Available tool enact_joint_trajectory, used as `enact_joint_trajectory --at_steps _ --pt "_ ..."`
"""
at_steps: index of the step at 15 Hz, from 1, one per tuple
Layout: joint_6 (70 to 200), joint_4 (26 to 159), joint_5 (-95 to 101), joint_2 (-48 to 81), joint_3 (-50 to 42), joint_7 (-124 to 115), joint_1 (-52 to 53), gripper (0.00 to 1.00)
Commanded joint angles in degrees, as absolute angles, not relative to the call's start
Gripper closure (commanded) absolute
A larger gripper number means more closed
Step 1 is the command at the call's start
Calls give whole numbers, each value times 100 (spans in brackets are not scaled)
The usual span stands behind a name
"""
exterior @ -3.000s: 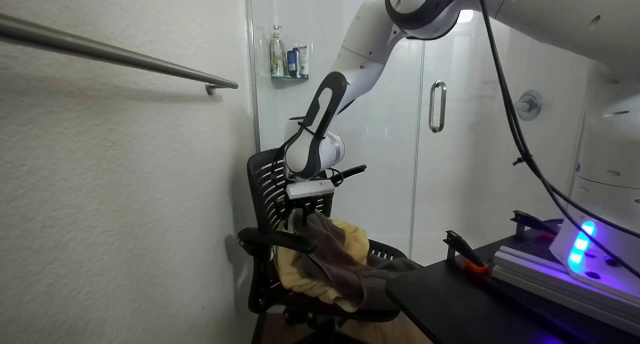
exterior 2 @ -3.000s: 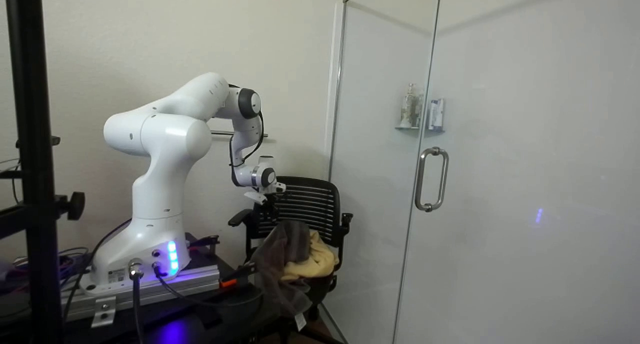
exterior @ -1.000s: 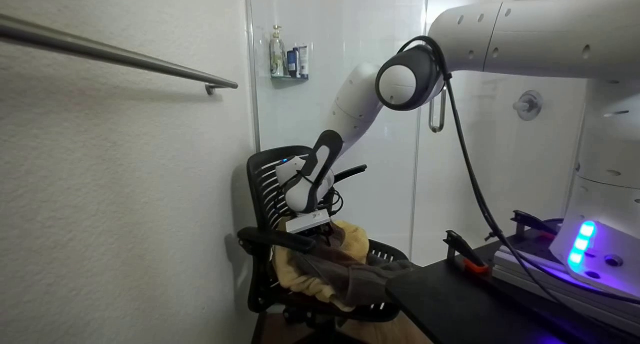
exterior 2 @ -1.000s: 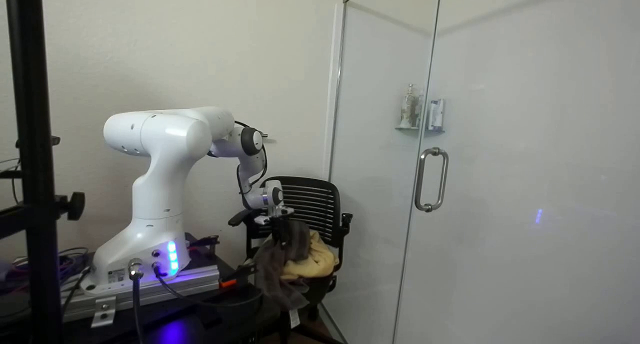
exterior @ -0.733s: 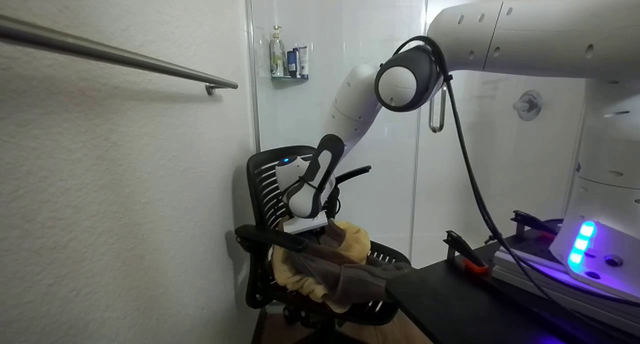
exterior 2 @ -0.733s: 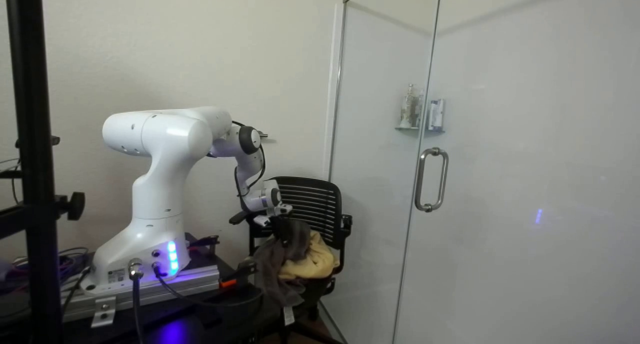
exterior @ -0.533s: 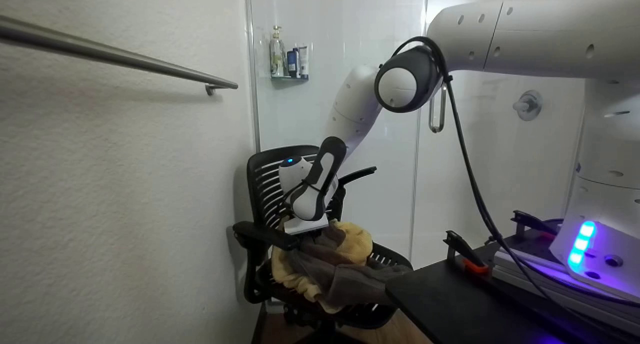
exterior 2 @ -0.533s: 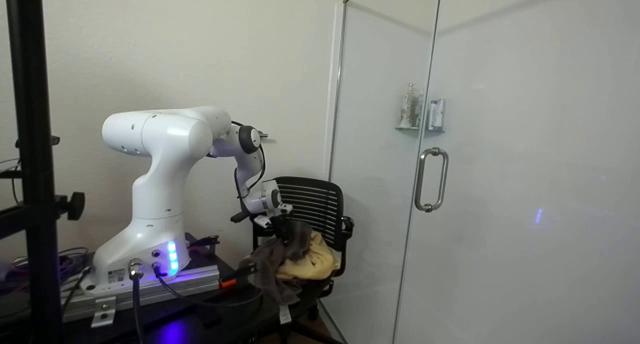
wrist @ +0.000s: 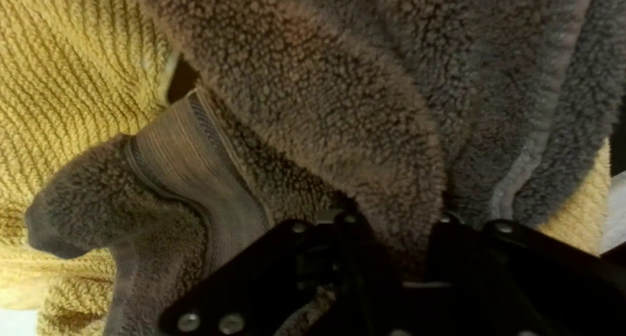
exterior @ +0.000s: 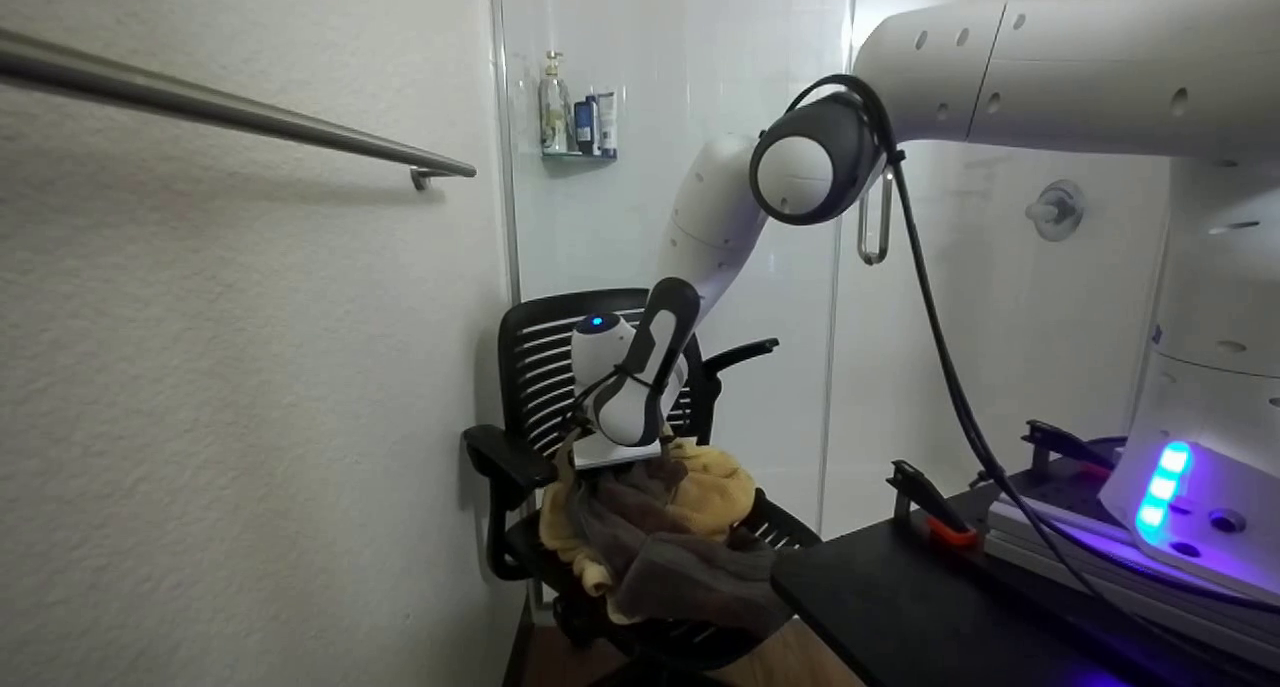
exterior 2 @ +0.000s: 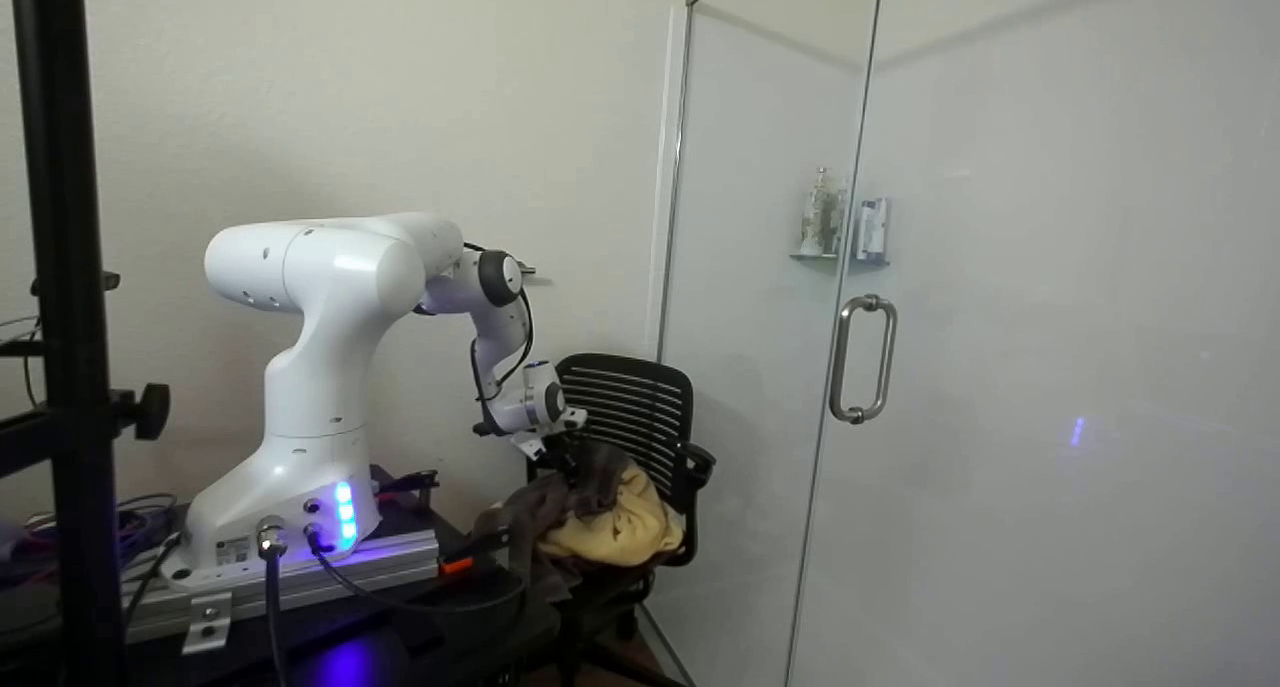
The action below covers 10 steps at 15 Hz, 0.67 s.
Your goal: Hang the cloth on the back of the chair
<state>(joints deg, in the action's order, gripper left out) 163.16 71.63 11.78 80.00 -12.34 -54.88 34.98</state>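
The hand is clamped on a fold of the grey-brown cloth; grip depth is hidden. The grey-brown cloth lies bunched on the seat, partly over a yellow cloth, and is not yet hung on the back of the chair.

Possible faults and causes:

1. Slippage: at most a thin fold is held. The weight of the remaining material may pull it free during lifting.

2. Double pick: the yellow cloth lies against the grey-brown cloth and may be dragged along by friction.

3. Snagging: in both exterior views, loose material lies near the worktop and an orange-marked clamp; contact cannot be determined. A sideways pull may catch it.

4. Target shift: the chair appears to be a swivel type. Lateral load may rotate it.

5. Insufficient lift: a low path would press the material into the slats instead of clearing the top edge.
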Motion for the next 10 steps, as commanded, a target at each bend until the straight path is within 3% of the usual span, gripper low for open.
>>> enact_joint_trajectory --at_steps 1,5,10 --pt "16763 7589 1185 7707 -1202 -5486 3474 100" --pt "16563 8414 1280 6954 -1683 -5796 4071 100" --pt "16220 9511 1228 5949 -2813 -6434 5591 100"
